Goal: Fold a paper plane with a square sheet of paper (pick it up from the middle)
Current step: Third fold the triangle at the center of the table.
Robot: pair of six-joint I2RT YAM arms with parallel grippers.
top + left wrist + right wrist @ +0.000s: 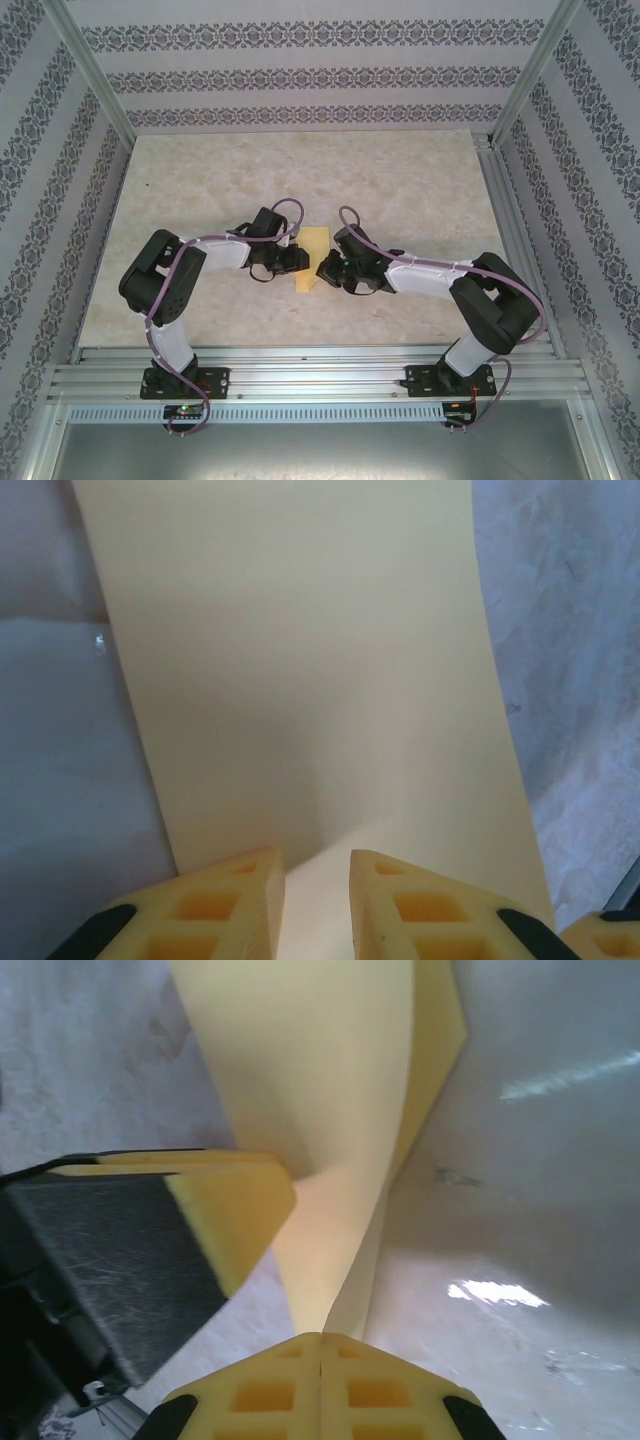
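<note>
A plain yellow-orange sheet of paper (315, 245) sits between two robot arms at the middle of a pale, marble-patterned table (400, 180), as seen from the overhead camera. The left gripper (297, 260) meets the sheet from 9 o'clock and the right gripper (326, 268) from 3 o'clock. Both arms reach in from bases bolted to an aluminium rail (320, 375) at the table's 6 o'clock edge. Striped, patterned wall panels (300, 75) enclose the table on three sides.

In the right wrist view, the right gripper's two yellow fingertips are pressed flat together at 6 o'clock, with no gap along their seam. They are clamped on the narrow end of the sheet. From there the paper fans out toward 12 o'clock, doubled over on itself, with a second layer showing at 1 o'clock. One yellow pad (235, 1205) of the left gripper comes in from 9 o'clock, and its tip touches the face of the sheet.

In the left wrist view, the left gripper's fingers (235, 900) stand slightly apart at 6 o'clock. The paper can be seen through the narrow gap between them. The sheet stretches away toward 12 o'clock, and a soft shadow lies on its face. These fingers do not grip the sheet.
</note>
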